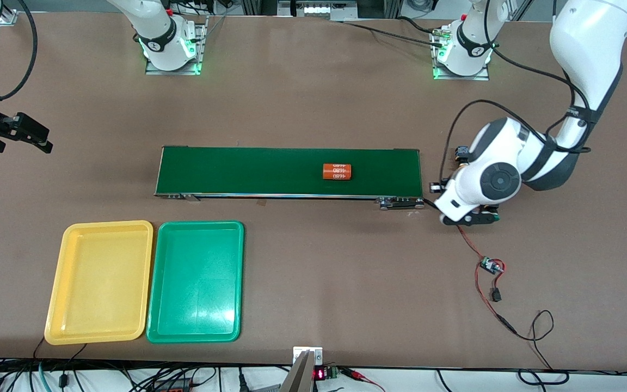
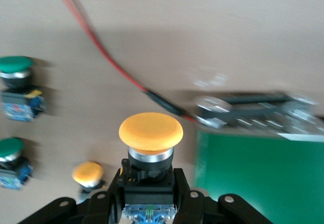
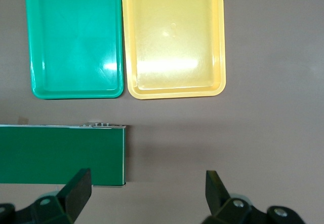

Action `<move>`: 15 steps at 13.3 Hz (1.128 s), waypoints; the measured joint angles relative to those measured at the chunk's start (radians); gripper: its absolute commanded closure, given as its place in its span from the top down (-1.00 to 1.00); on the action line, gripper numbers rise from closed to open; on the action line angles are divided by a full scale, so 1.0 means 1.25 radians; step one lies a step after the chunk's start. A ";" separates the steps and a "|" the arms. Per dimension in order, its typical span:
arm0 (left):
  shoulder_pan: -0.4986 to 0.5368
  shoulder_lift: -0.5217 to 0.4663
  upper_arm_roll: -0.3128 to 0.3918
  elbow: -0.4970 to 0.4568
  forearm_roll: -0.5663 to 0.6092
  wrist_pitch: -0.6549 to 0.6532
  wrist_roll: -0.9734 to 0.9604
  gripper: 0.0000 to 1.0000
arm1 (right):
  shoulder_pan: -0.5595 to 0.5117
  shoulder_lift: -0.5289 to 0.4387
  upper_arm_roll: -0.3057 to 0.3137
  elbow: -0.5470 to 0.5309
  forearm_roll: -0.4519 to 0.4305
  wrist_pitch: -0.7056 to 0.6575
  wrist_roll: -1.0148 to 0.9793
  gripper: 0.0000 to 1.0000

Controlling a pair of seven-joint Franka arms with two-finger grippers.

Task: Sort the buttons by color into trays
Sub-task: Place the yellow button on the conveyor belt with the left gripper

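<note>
Both trays (image 1: 98,228) unobstructed from above, red wire (image 2: 101,51) crossing table beside buttons (image 2: 15,72)

A button with a round yellow-orange cap (image 2: 151,132) stands upright with its black body clamped in the left pincer (image 2: 149,203). A second yellow-capped button (image 2: 88,174) and two green-capped buttons (image 2: 15,66) (image 2: 10,149) with blue bodies rest on the tabletop near the conveyor's end. The yellow tray (image 1: 100,282) and green tray (image 1: 196,281) lie flat, side by side and touching, nearer the front camera than the belt, toward the right arm's end.
</note>
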 measured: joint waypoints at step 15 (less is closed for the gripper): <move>-0.154 0.099 -0.029 -0.032 -0.050 0.150 -0.173 1.00 | 0.000 0.000 0.000 0.000 0.000 0.000 0.000 1.00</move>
